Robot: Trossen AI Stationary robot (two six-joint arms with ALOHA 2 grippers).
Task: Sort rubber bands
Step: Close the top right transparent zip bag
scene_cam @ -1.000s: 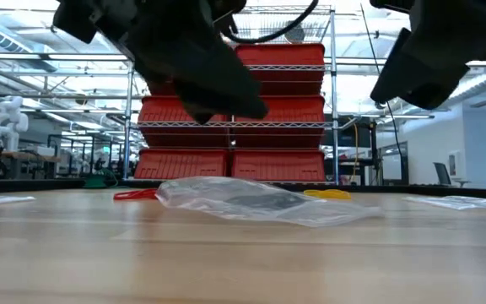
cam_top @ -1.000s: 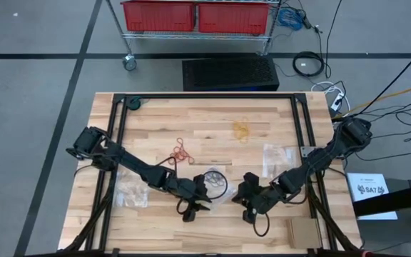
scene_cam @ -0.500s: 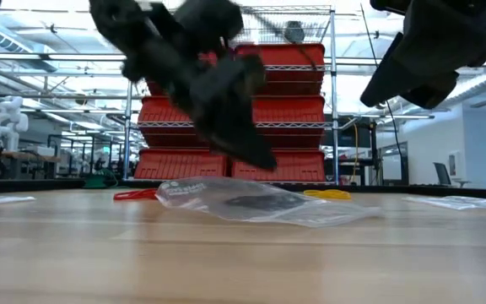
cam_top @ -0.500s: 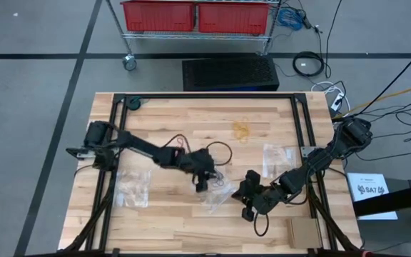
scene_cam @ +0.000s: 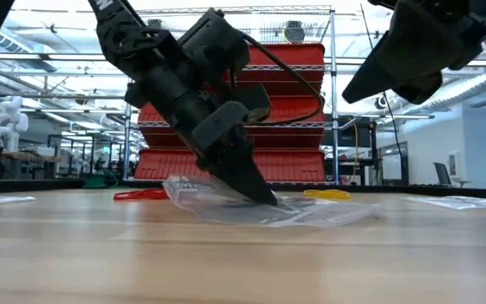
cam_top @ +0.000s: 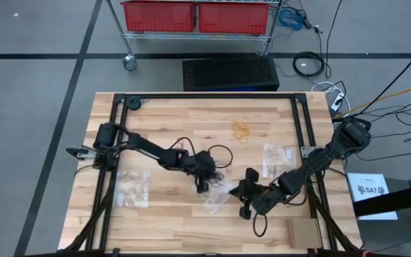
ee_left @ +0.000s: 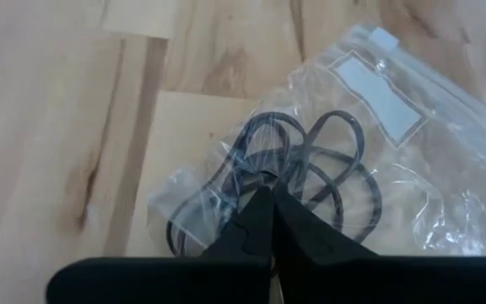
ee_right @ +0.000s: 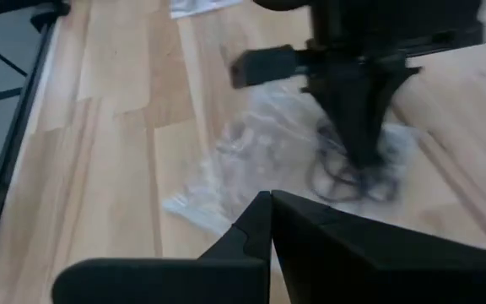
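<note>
A clear plastic bag (cam_top: 218, 194) lies flat mid-table with black rubber bands (ee_left: 327, 160) inside. My left gripper (ee_left: 270, 192) slants down onto it, shut, with its tips on the bag over the black bands; the low view shows the left gripper (scene_cam: 267, 201) on the bag (scene_cam: 319, 211). My right gripper (cam_top: 237, 194) hangs shut above the table just right of the bag, holding nothing. It looks at the bag (ee_right: 251, 160) from its own view. Red rubber bands (scene_cam: 137, 194) lie loose left of centre. Yellowish rubber bands (cam_top: 241, 129) lie toward the far edge. My left gripper has its shut fingertips (scene_cam: 256, 190) on the bag's upper face (ee_left: 251, 173), over the black bands near one end of the bag. The fingers slant down from the table's left. The bag lies on the table, crumpled around the tips. Whether they pinch plastic only or a band too does not show.
A second clear bag (cam_top: 133, 187) lies near the left edge and a third (cam_top: 277, 158) at the right. A brown card (cam_top: 302, 232) sits at the near right corner. Black frame rails (cam_top: 116, 135) run along the table's sides. Red bins on a rack stand beyond the far edge.
My left gripper has swung from the near side toward the far edge, come down onto the bag, and shut there. The bag's plastic has bunched up around its tips. My right gripper has stayed in place and tipped a little.
</note>
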